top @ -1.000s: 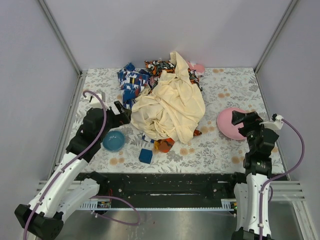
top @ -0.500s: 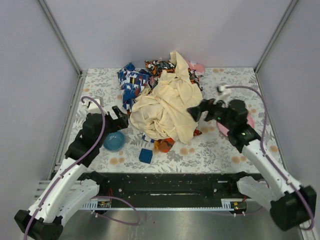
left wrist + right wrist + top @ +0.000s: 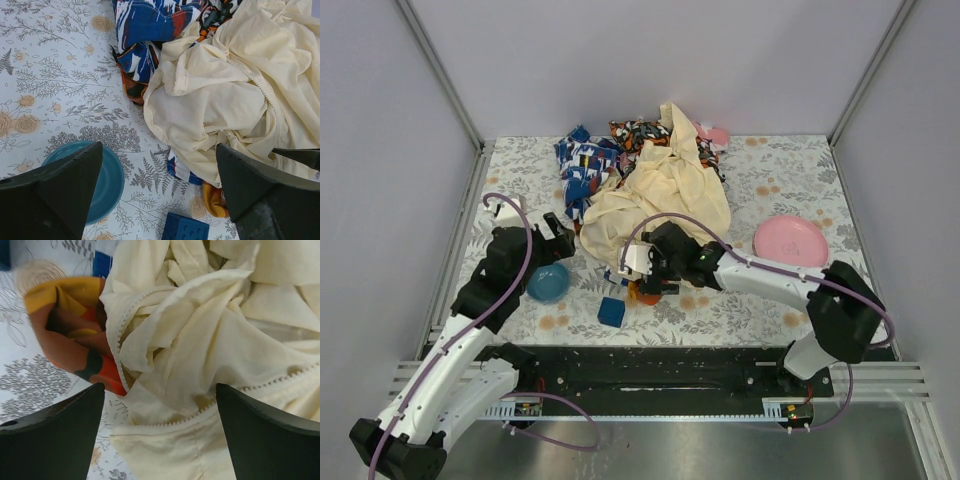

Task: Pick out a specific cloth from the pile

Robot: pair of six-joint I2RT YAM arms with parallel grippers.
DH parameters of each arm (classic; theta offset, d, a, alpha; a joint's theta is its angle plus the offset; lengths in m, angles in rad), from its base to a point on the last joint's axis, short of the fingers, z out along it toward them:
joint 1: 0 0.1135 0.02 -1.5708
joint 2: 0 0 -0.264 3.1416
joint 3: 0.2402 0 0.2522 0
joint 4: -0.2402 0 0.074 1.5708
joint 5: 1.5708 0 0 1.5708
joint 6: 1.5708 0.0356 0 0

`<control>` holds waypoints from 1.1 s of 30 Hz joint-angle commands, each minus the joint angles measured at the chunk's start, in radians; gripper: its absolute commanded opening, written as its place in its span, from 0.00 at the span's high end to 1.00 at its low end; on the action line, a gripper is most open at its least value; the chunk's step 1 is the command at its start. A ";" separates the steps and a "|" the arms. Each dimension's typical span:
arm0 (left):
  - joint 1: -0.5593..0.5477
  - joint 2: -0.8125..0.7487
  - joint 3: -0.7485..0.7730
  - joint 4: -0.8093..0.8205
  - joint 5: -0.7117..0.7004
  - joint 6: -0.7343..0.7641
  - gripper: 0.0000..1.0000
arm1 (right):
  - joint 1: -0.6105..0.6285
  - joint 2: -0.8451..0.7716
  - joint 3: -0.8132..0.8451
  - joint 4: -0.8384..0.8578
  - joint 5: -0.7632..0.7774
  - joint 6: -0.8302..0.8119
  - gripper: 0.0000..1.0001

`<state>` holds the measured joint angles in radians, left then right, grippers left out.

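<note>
The pile [image 3: 655,200] lies mid-table. On top is a large cream cloth [image 3: 665,205], with a blue-and-white patterned cloth [image 3: 585,165] at its left and an orange-red-black patterned cloth [image 3: 638,132] behind. The dark grey cloth is hidden. My right gripper [image 3: 645,272] reaches across to the pile's near edge. It stands open over the cream cloth's hem [image 3: 200,405], beside an orange fold [image 3: 70,335], with nothing gripped. Left of the pile, my left gripper [image 3: 556,236] stands open above the table; its view shows the cream cloth [image 3: 225,90] and the blue patterned cloth [image 3: 150,25].
A teal bowl [image 3: 548,282] sits under the left arm, also in the left wrist view [image 3: 107,180]. A blue block [image 3: 611,312] lies near the front edge. A pink plate [image 3: 790,240] sits at the right. Grey walls enclose the flowered table [image 3: 770,180].
My right arm has swung from over the pink plate leftward across the table to the pile's near edge, uncovering the plate. The left arm has hardly moved.
</note>
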<state>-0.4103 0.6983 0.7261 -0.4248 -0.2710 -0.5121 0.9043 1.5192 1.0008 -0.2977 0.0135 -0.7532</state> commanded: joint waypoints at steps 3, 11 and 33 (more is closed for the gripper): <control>0.007 0.009 -0.005 0.020 -0.068 0.018 0.01 | 0.010 0.183 0.067 0.078 0.189 -0.245 0.01; 0.008 -0.005 -0.013 0.006 -0.122 0.007 0.01 | -0.011 0.470 0.217 -0.060 0.174 -0.238 0.13; 0.010 0.017 -0.008 0.040 -0.080 0.030 0.01 | -0.065 0.285 0.407 0.781 0.416 -0.158 1.00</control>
<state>-0.4053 0.7094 0.7155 -0.4385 -0.3664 -0.5037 0.8967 1.8561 1.2499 0.1741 0.4068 -0.8932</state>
